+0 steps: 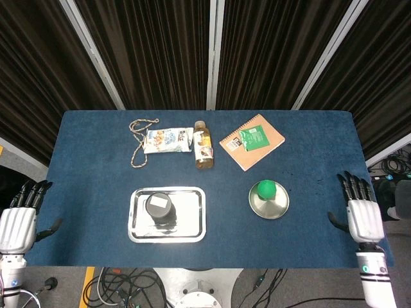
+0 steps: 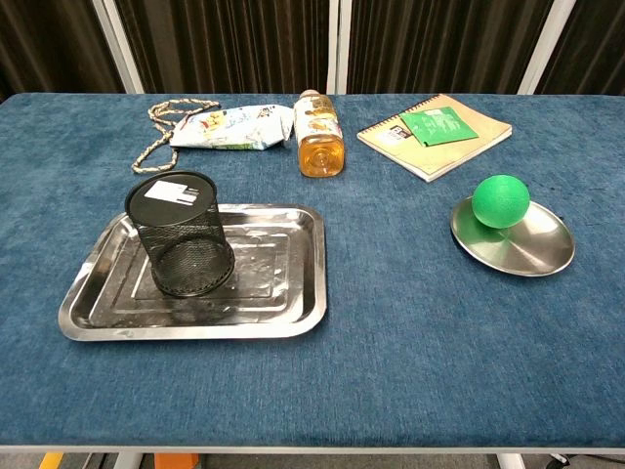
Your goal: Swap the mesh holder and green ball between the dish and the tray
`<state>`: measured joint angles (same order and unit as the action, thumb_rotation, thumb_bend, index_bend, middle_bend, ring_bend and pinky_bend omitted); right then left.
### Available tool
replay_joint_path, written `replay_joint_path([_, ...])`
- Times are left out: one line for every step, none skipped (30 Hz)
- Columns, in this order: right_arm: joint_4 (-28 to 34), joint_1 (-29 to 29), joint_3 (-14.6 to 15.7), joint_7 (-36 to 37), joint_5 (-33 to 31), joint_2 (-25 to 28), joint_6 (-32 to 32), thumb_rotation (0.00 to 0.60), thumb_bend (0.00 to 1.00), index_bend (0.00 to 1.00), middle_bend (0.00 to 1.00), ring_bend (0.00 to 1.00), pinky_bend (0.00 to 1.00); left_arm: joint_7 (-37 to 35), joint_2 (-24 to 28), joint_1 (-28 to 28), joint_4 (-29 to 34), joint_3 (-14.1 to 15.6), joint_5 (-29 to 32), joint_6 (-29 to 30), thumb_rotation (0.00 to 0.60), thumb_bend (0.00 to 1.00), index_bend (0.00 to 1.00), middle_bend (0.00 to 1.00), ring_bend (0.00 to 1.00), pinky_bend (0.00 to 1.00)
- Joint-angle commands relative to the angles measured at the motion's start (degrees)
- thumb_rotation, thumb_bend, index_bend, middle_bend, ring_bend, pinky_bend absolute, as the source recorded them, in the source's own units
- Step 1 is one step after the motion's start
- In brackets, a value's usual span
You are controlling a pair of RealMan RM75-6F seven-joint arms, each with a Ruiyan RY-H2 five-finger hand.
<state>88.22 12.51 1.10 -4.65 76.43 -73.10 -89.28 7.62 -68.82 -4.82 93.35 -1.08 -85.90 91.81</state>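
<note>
Both hands off the table, holder on the tray, ball on the dish

The tray [image 1: 195, 221] holds the mesh holder [image 1: 158, 208], upside down near its middle; the dish [image 1: 279, 206] carries the green ball [image 1: 266, 188] at its far-left rim. The ball lies toward ten o'clock from the right hand [image 1: 363, 219], which looks nearer to it; the holder lies toward three o'clock from the left hand [image 1: 15, 226]. Both hands sit empty at the near corners, fingers apart and pointing to twelve o'clock.
</note>
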Motion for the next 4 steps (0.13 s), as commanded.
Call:
replay_joint_path([-7.2,-6.5,2.3,2.5,1.5,-3.6,-4.1,0.6,0.18,0.0,0.0,0.0,0.0,4.8,-2.0,2.4,-1.6,1.8,-0.1,1.1,0.573,0.15,0.1,0.06,0.01,0.2])
replay_joint_path([-8.2,-7.2,2.2,2.8,1.3,-4.1,-4.1,0.6,0.18,0.0,0.0,0.0,0.0,4.9,-2.2,2.7,-1.3,2.0,0.3,0.8,0.542,0.15,0.09,0.04,0.0,0.19])
replay_joint_path([-8.7,-7.7,2.2,3.0,1.1,-4.4,-3.9,0.6,0.18,0.0,0.0,0.0,0.0,4.9,-2.4,2.8,-1.3,2.0,0.3,0.8,0.519,0.15,0.09,0.04,0.0,0.18])
replay_joint_path([-9.0,-8.0,2.0,3.1,1.0,-4.6,-3.7,0.6,0.18,0.0,0.0,0.0,0.0,4.9,-2.6,2.9,-1.6,1.9,0.2,1.0,0.494,0.15,0.09,0.03,0.0,0.18])
